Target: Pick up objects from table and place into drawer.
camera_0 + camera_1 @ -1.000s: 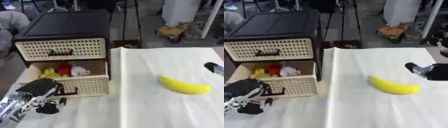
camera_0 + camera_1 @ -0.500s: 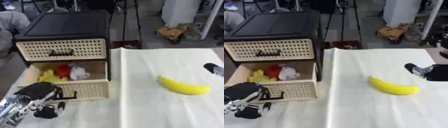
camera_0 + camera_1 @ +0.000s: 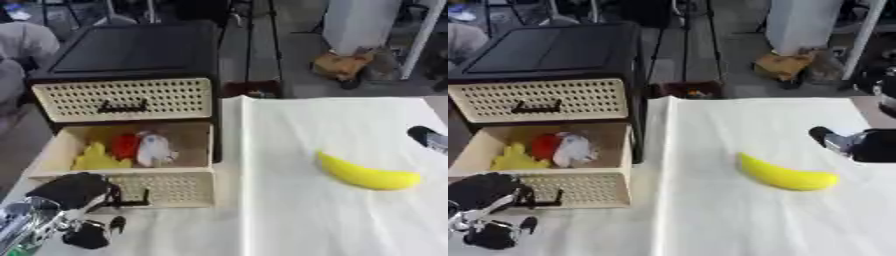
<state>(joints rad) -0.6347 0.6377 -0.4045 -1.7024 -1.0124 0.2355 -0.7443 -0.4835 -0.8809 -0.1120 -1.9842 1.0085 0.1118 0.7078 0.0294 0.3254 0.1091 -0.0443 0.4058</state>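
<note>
Banana [image 3: 366,175] lies on the white cloth [image 3: 332,215] at the right of centre: bright yellow, smooth, gently curved, its ends turned up toward the top of the frame, the left end narrowing to a tip. Nothing touches it.

My right hand [image 3: 859,144] shows at the right edge, just above and to the right of the banana and apart from it. Only a dark rounded end and a silver part are visible, so I cannot tell whether its fingers are apart or together.

My left hand [image 3: 72,192] sits in the lower left, black with silver joints, fingers curled at the black handle [image 3: 131,199] on the front of the open lower drawer [image 3: 166,186]; whether they actually clasp it I cannot tell. That cream, perforated drawer stands pulled out from the black cabinet [image 3: 131,55] at the upper left, and inside it lie a yellow thing [image 3: 94,159], a red thing [image 3: 124,145] and a white thing [image 3: 156,149] close together. The upper drawer [image 3: 122,99] is closed.
</note>
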